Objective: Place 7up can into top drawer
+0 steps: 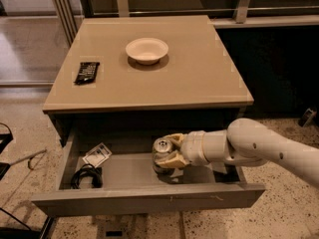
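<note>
The 7up can stands upright inside the open top drawer, near its middle, its silver pull-tab top facing up. My gripper reaches in from the right on a white arm. Its cream fingers sit on both sides of the can and are opening. The can's base is at or just above the drawer's grey floor; I cannot tell if it touches.
A black coiled cable and a small white packet lie at the drawer's left end. On the beige table top are a shallow cream bowl and a black remote-like object.
</note>
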Controlling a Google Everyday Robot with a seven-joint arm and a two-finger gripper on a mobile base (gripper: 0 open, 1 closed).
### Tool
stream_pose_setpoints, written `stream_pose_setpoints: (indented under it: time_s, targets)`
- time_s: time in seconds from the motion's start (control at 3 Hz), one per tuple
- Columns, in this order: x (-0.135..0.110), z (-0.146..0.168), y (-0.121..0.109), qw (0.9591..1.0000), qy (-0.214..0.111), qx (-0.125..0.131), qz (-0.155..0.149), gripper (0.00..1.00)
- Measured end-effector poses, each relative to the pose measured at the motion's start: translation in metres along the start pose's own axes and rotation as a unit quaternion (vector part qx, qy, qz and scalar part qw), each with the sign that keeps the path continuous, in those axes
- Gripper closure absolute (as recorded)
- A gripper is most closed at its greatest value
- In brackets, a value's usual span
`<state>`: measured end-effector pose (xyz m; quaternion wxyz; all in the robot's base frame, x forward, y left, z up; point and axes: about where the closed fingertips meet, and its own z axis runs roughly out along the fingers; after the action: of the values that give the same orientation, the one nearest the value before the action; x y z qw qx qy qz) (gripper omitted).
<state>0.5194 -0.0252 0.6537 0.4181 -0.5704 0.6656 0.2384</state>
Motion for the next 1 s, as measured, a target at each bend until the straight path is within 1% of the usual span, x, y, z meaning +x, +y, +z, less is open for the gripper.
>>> stream_pose_setpoints:
  time_s: [0.33, 0.67, 1.0]
  targets:
    - [0.0000, 0.0000, 0.0000, 1.0000, 0.000, 0.000, 0.000, 0.35]
    - [0.0000, 0.0001, 0.0000, 1.0000, 0.000, 0.000, 0.000, 0.04]
    - [0.0000, 0.0001, 0.0000, 1.0000, 0.000, 0.000, 0.000, 0.00]
